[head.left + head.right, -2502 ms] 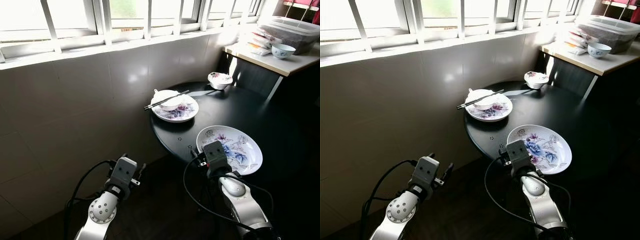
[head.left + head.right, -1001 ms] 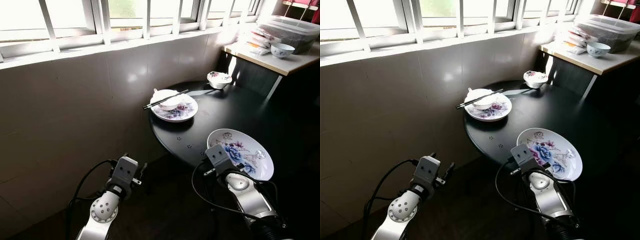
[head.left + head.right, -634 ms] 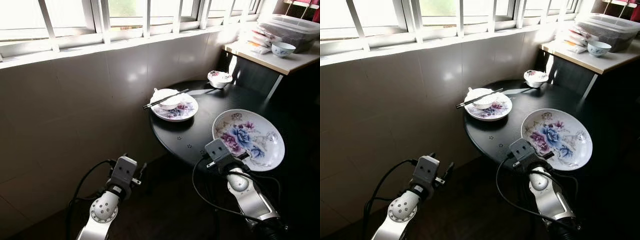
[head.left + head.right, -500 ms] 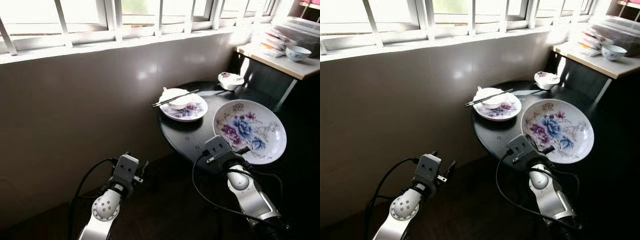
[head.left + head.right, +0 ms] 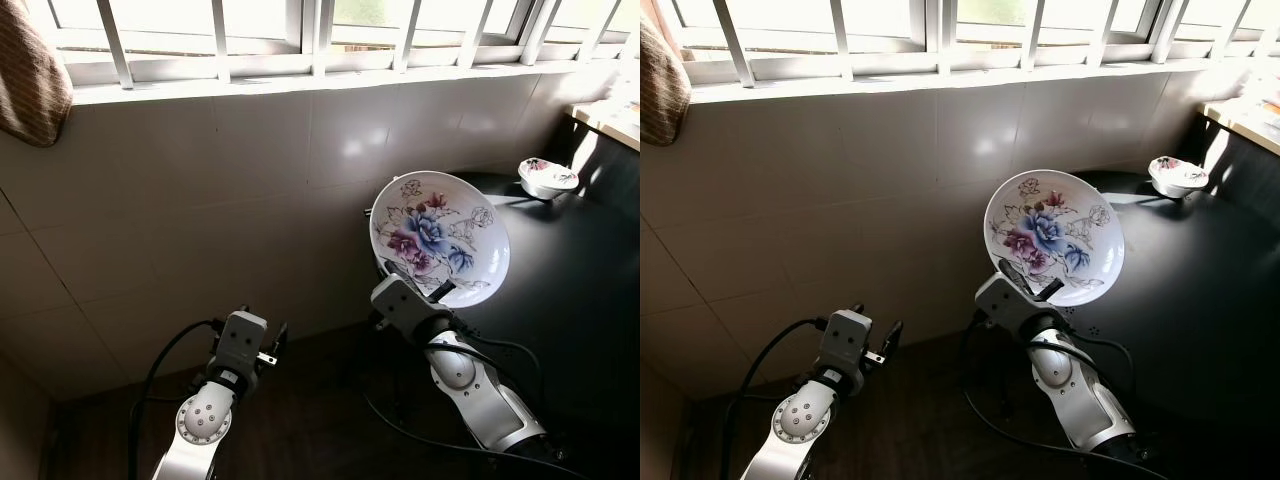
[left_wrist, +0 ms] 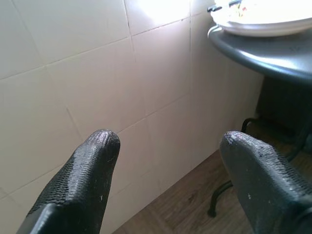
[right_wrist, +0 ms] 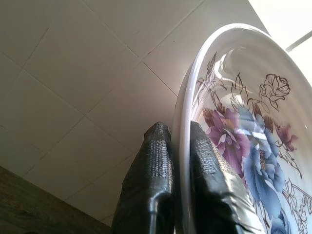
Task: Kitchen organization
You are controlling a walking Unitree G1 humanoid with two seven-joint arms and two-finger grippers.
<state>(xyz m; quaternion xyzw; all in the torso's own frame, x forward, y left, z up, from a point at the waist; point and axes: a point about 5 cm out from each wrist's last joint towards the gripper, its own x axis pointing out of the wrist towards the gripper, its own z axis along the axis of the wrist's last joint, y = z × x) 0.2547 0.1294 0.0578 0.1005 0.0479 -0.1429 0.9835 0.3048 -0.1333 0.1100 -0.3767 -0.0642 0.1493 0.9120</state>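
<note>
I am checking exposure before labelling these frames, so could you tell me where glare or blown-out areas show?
Left eye view: the window is blown out, with glare on the wall tiles. Left wrist view: the plate on the table is washed white. Right wrist view: the corner past the floral plate is overexposed; the right claw stays sharp.

A barred window (image 5: pixel 300 30) lights the white tiled wall (image 5: pixel 200 190), round black table (image 5: pixel 590 270) and wooden floor (image 6: pixel 170 214).

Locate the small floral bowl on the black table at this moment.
In the left eye view the small floral bowl sits at the far right on the black table, near the tiled wall below the window, beyond the floral plate that the right gripper holds up.
</note>
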